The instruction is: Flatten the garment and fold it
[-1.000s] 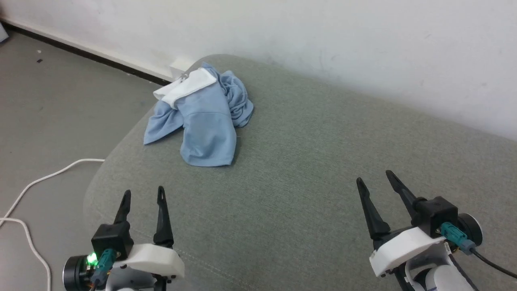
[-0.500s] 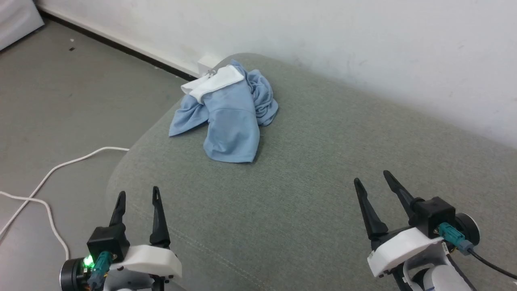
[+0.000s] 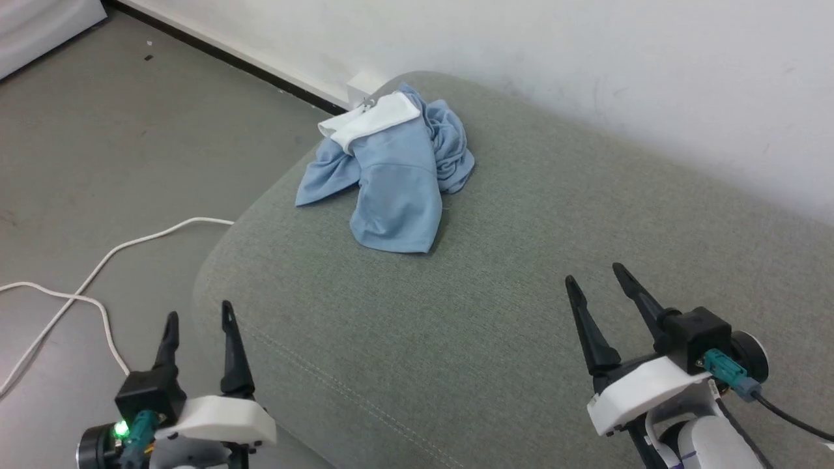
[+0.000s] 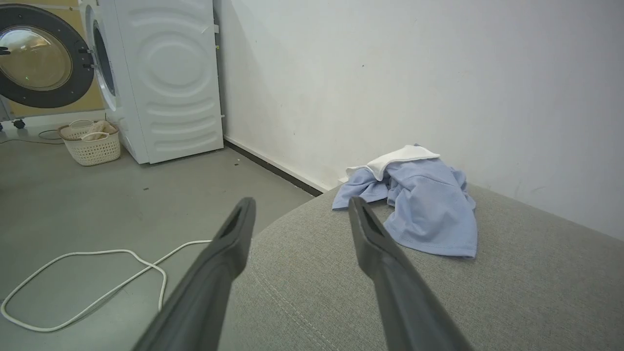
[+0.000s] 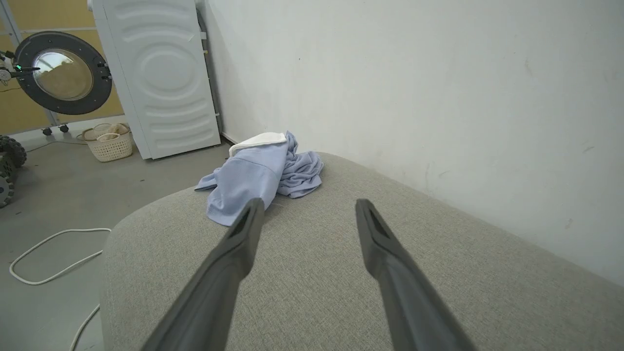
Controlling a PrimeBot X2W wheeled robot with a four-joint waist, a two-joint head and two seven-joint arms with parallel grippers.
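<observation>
Left end effector (image 3: 199, 309) and right end effector (image 3: 594, 272) (both gaping, empty) hang well short of the garment (image 3: 397, 195).

- A plain white wall (image 3: 586, 65) runs behind, with a dark skirting strip (image 3: 228, 57) at its foot.
- The floor (image 3: 130, 150) is smooth and grey, and a white cable (image 3: 195, 220) lies on it in loose curves.
- A grey-green fabric seat (image 3: 508, 312) with a rounded corner stands against the wall.
- A white washing machine (image 4: 165, 83) stands farther along the wall, with its round door (image 4: 41, 56) open.
- A pale woven basket (image 4: 90, 146) sits on the floor just beside the machine.
</observation>
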